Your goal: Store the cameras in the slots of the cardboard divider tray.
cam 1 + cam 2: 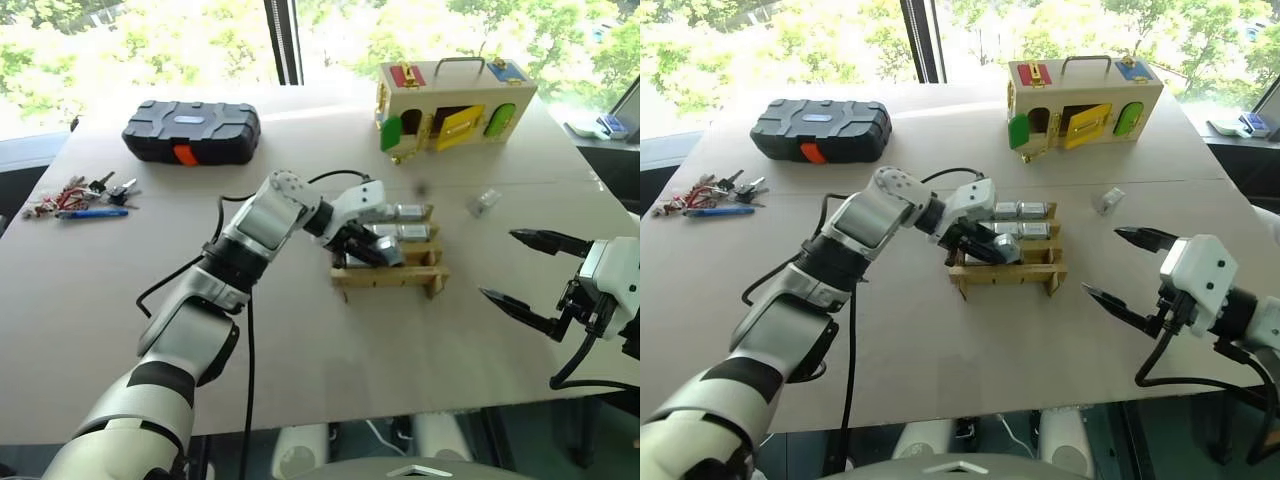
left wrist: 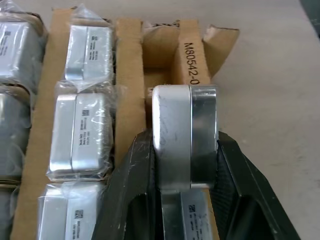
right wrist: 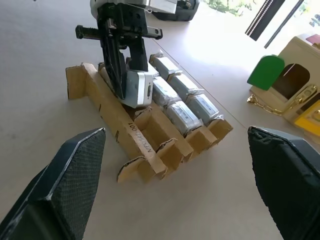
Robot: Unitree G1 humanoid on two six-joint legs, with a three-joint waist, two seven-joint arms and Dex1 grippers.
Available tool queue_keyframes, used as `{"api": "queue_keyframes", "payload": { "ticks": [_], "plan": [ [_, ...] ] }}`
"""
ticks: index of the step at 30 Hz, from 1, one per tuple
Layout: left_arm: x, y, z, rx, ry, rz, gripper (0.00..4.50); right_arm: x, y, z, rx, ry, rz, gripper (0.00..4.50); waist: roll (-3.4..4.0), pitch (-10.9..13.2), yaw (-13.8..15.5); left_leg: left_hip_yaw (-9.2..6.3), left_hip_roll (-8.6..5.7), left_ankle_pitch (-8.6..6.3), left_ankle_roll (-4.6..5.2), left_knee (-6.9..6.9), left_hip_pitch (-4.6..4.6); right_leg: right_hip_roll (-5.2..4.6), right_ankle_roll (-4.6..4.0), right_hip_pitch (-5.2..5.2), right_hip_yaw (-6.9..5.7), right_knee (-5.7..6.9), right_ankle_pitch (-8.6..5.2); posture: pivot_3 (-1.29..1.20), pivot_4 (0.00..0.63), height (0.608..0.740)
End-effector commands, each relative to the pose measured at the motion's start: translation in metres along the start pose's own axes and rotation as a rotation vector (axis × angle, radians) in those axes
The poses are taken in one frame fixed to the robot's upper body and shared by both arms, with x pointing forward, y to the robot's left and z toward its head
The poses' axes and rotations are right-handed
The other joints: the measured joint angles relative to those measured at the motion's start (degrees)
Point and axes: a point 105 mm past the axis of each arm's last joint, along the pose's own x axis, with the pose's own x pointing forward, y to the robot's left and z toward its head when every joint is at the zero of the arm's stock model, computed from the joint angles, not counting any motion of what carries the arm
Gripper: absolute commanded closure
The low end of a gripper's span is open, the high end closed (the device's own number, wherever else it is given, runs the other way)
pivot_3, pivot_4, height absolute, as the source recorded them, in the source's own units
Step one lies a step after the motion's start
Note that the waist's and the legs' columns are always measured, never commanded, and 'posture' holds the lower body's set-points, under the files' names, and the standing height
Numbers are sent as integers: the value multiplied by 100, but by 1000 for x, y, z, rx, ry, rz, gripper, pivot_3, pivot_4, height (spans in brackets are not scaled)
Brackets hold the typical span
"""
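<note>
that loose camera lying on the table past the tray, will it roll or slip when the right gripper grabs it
The loose camera looks boxy with flat sides, so it probably won't roll. Its clear wrapping, like that on the cameras in the tray, may make it slippery. It looks small, so the open right gripper could easily nudge it aside.

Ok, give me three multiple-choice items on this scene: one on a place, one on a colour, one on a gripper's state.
1. Where does the loose camera lie?
A. On the table between the cardboard divider tray and the wooden box
B. On the black case
C. Beside the keys

2. What colour is the latch on the black case?
A. Yellow
B. Orange
C. White

3. What is the left gripper doing?
A. Hanging open
B. Shut on nothing
C. Shut on a camera

Key: 1 A, it sits on bare table right of the tray; 2 B, an orange tab marks its front; 3 C, both fingers clamp the silver block over the tray.
</note>
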Motion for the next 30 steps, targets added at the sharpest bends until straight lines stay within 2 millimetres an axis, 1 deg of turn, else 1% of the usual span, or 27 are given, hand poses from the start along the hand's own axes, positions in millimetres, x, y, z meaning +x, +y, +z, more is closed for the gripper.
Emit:
{"api": "queue_keyframes", "payload": {
  "ticks": [1,7,10,14,20,24,30],
  "plan": [
    [-3,5,3,49,32,49,3682,0,0,6,-37,-12,7,0,0,0,-2,1,0,0,0,0,1,0,0,0,0,1,0,0,150,740],
    [-2,6,0,142,95,54,3682,0,-1,5,-39,-6,-1,0,1,-2,-2,3,0,0,0,6,9,-1,0,3,3,11,0,0,150,740],
    [-2,6,-4,154,126,58,3682,0,0,5,-37,0,-3,0,1,-2,-2,3,1,0,0,7,12,-1,0,4,5,15,0,0,150,740],
    [-4,5,-6,152,152,62,3682,0,0,2,-25,12,-7,0,2,-3,-8,3,1,0,0,8,14,0,0,4,6,20,0,0,150,740],
    [-6,1,-3,133,180,70,3682,3,-1,0,-6,33,-22,0,2,-4,-21,7,2,1,0,9,19,1,0,2,10,29,-1,0,150,740],
    [-6,-3,2,114,183,64,3682,5,-2,-3,-21,68,-41,0,2,-3,-22,7,2,1,0,9,18,2,0,-1,11,32,-1,0,150,740],
    [-4,-4,1,120,203,67,3682,5,-2,-3,-18,72,-49,0,2,-3,-20,7,2,1,-1,9,17,2,0,-2,11,32,-1,0,150,740]
  ]
}}
